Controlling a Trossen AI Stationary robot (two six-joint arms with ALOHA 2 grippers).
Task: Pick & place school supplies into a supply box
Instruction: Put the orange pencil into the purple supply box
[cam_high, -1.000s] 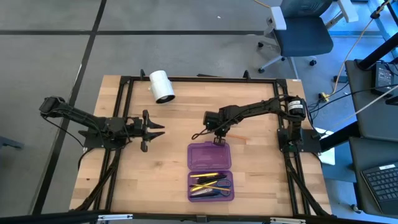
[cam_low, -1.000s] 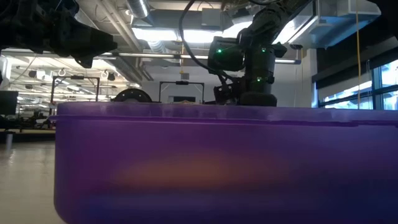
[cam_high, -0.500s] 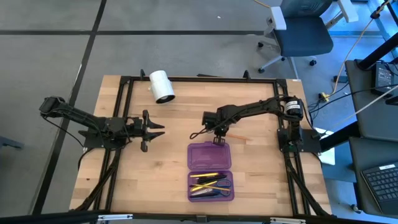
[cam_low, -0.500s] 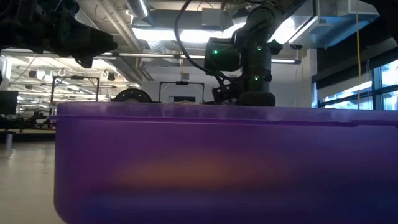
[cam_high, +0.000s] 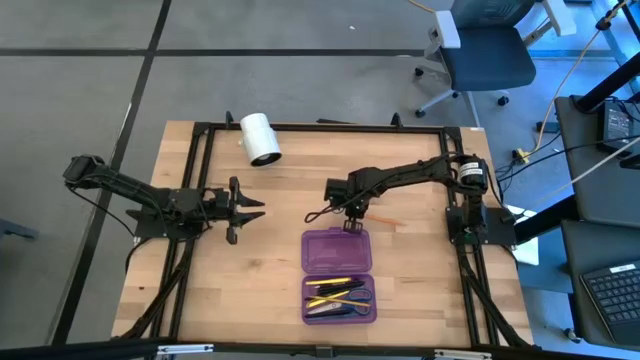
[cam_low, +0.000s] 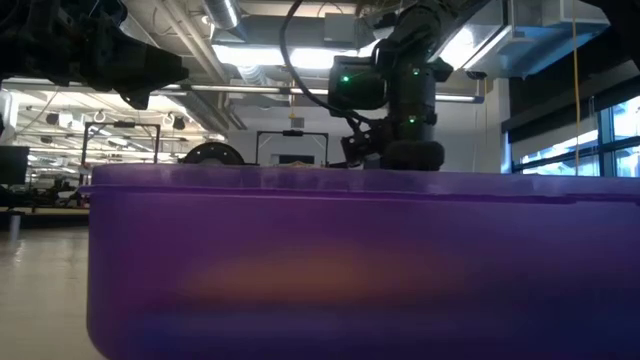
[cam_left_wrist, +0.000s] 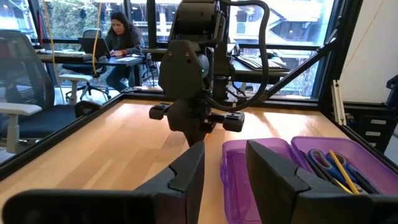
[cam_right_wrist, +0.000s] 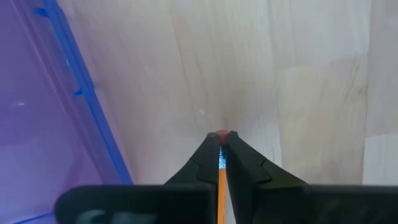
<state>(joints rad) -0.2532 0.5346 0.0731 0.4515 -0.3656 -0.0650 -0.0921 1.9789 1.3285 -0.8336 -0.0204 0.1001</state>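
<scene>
High view: the right gripper (cam_high: 352, 224) is down at the middle of the desk (cam_high: 280, 270), just beyond the far edge of the purple pencil case (cam_high: 338, 275). Its fingers are closed on an orange pencil (cam_right_wrist: 220, 177), whose reddish tip sticks out past the fingertips close to the wood, as the right wrist view shows; whether the tip touches the desk cannot be told. The purple wall of the case runs just beside the pencil.

The case lies open, two halves side by side. The far half (cam_high: 338, 250) holds nothing that can be seen. The near half (cam_high: 339, 298) holds yellow and dark pens (cam_high: 330, 286) with blue-handled scissors (cam_high: 345, 308) among them.

The left gripper (cam_high: 256, 208) hovers over the left part of the desk, well apart from the case, its fingers spread and holding nothing.

A white roll (cam_high: 261, 138) lies near the far edge of the desk. From the left wrist view, a person (cam_left_wrist: 119, 37) sits at another desk in the room behind.
</scene>
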